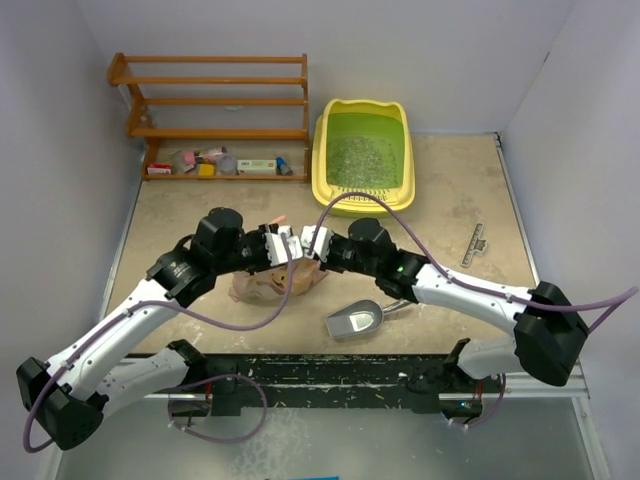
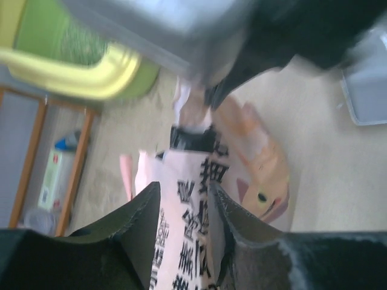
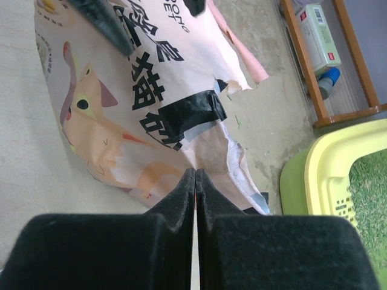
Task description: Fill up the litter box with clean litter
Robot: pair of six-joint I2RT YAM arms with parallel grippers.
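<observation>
- The left pincer [image 1: 283, 243] is partly open and the right pincer [image 1: 311, 243] clenches the top of the pink bag [image 1: 268, 286], mid bench [image 1: 460, 195].
- The litter box [image 1: 319, 160] lies just beyond them, slightly right, nearer the right arm.
- Thin clean litter [image 1: 358, 160] covers its floor.

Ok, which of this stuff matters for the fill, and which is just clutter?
For the job: litter box, clean litter already in it, pink bag, metal scoop.
Lying about: wooden shelf rack, small items on it, grey strip.
</observation>
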